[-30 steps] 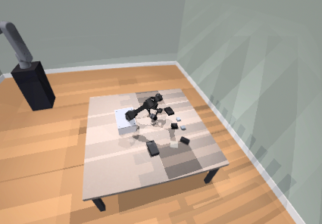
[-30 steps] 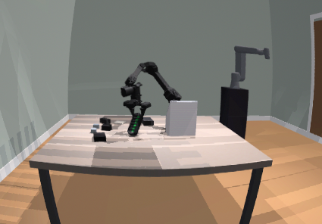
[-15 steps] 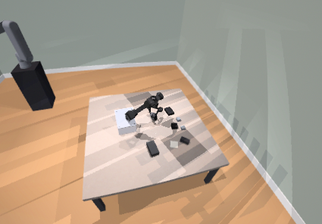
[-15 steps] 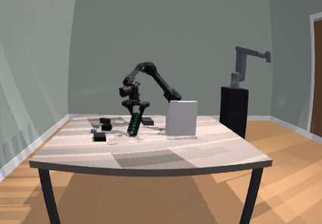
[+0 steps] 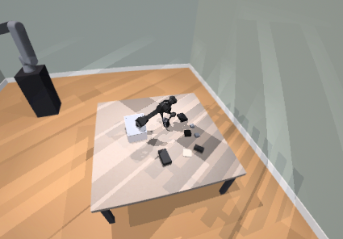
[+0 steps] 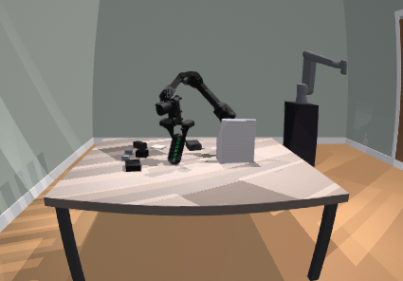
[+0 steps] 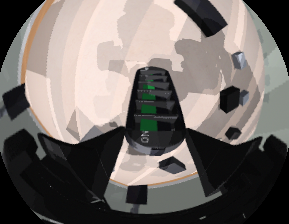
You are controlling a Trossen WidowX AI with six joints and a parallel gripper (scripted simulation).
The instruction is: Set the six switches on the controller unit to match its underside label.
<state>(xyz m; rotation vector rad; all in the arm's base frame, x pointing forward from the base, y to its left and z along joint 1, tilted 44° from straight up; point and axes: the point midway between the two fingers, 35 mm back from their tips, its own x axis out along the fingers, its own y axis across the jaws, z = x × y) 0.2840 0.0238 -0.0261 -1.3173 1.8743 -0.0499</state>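
Note:
The dark grey controller unit (image 6: 175, 150) (image 7: 167, 112) is between the fingertips of my gripper (image 6: 177, 135) (image 7: 155, 131). The gripper is shut on the unit's near end, one finger on each side. In the exterior view the unit is steeply tilted, with its switch face and a line of green towards that camera. In the wrist view it stretches away from the fingers, with ON lettering at the near end and green showing along the left of several rockers. The exact rocker positions are hard to read. The underside label is hidden. I cannot tell whether the lower end touches the bench.
A white box (image 5: 135, 123) (image 6: 235, 140) stands beside the arm. Black modules (image 5: 165, 157) (image 5: 187, 132) (image 6: 133, 165), small grey blocks (image 5: 197, 135) (image 7: 238, 60) and a flat white piece (image 5: 187, 153) lie on the bench. A grey arm stands on a black pedestal (image 5: 39, 90) (image 6: 301, 128) beyond it.

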